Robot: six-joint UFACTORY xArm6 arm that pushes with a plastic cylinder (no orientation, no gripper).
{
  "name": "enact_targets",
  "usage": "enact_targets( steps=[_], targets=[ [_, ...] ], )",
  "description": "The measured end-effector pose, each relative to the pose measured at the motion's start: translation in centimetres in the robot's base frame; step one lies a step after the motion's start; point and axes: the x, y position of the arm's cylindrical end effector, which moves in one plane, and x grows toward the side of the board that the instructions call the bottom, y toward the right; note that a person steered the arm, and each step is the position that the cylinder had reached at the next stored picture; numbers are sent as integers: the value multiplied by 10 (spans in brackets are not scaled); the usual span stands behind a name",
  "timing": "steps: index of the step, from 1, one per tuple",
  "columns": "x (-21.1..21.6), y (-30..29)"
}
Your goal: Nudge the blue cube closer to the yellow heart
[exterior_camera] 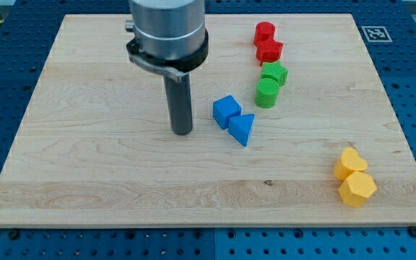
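Wooden board (85,166) (blue pegboard table (6,79) beneath)

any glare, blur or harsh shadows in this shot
Camera view: even, soft lighting, no glare on the light wooden board; the dark rod's tip and the blue cube look sharp, with only faint shadows; the arm's grey housing is cropped at the view's top.

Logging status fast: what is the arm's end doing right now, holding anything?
My tip: no gripper, holds nothing; it rests on the board just to the view's left of the blue cube, not touching it.
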Motion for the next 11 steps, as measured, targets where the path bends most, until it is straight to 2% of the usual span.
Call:
enact_targets(
  steps=[1,3,6,9,11],
  targets=[
    [-13,39],
    [-10,40],
    [-37,39],
    [-32,72],
    [-7,104]
  ],
)
